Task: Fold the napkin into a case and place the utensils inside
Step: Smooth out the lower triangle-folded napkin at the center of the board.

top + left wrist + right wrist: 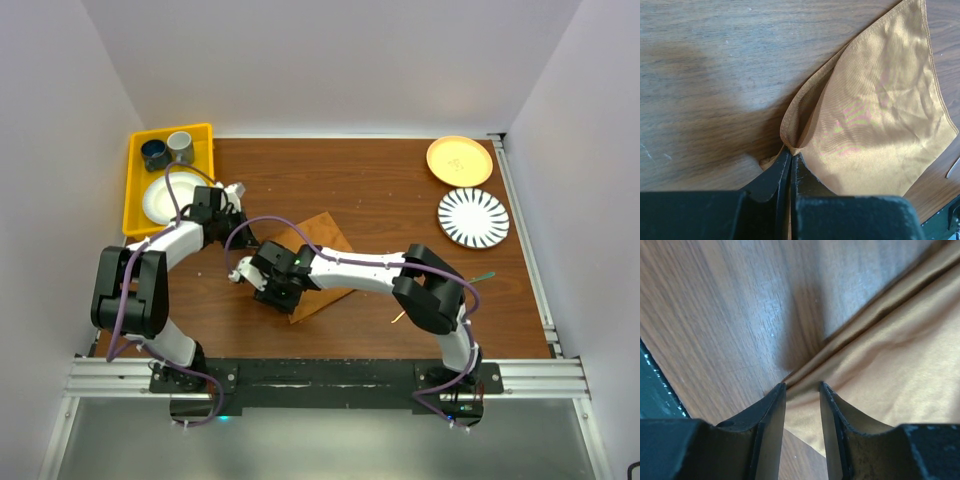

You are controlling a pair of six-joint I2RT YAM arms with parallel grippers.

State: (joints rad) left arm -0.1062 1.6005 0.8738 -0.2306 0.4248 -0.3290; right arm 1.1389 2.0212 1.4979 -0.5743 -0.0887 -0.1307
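yellow bin (131,200): mugs (156,154), plate (155,203) (napkin (318,233) outside)

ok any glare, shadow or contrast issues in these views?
Top external: even light, napkin low-contrast on the brown table. Left wrist: pink-green banding on the cloth sheen, broad shadow at left. Right wrist: dark shadow ahead of the right pincer, cloth glossy.

The brown wooden tabletop (380,190) carries a rust-brown napkin (320,235) at its middle, folded, one corner raised off the wood. A yellow tray (133,190) sits at the far left corner. A yellow plate (459,160) and a striped plate (473,217) lie far right, just apart. Thin utensils (398,318) lie near the front right.
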